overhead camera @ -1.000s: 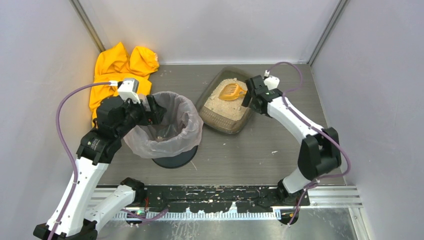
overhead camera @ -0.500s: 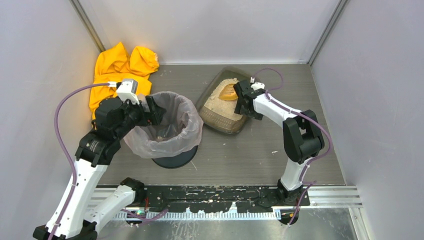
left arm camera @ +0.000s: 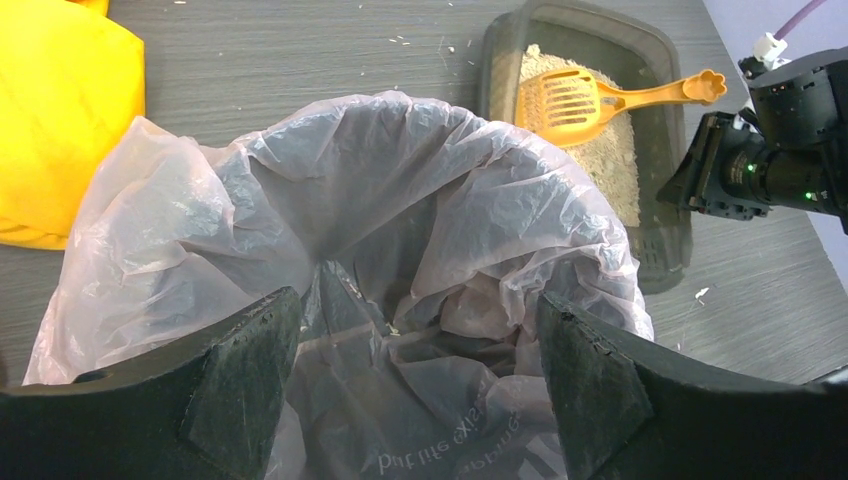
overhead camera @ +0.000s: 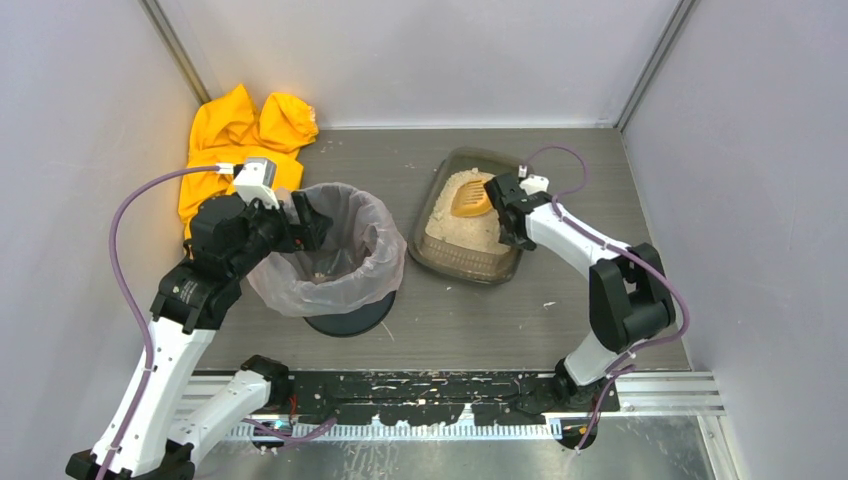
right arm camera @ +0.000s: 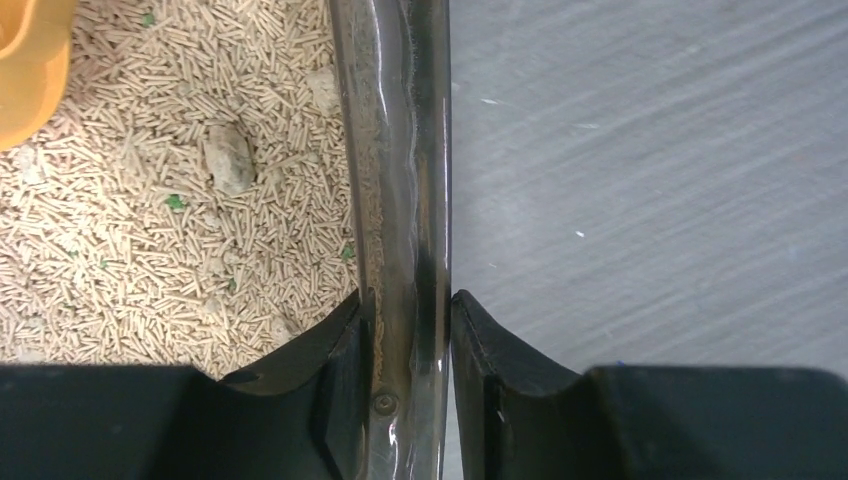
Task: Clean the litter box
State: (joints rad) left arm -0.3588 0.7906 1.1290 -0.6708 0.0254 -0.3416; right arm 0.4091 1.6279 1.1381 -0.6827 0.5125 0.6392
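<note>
The litter box (overhead camera: 462, 268), a dark translucent tray of beige pellet litter, lies right of centre on the table. An orange slotted scoop (overhead camera: 468, 200) rests on the litter at its far end. My right gripper (overhead camera: 508, 228) is partly open around the box's right rim. In the right wrist view the rim (right arm camera: 395, 150) runs straight between the two fingertips of that gripper (right arm camera: 405, 300), one inside the box and one outside. A grey clump (right arm camera: 230, 160) lies in the litter. My left gripper (overhead camera: 305, 220) hangs open over the bin's left rim, holding nothing.
A round bin with a clear bag liner (overhead camera: 330, 255) stands left of the box, its black base on the table. A yellow cloth (overhead camera: 240, 140) is bunched in the back left corner. Grey walls close in the sides and back. Stray pellets dot the table.
My right gripper moved onto the box's right rim and partly closed around it. The box has turned a little, still slanted on the table, and shifted right. The left arm is unmoved.
</note>
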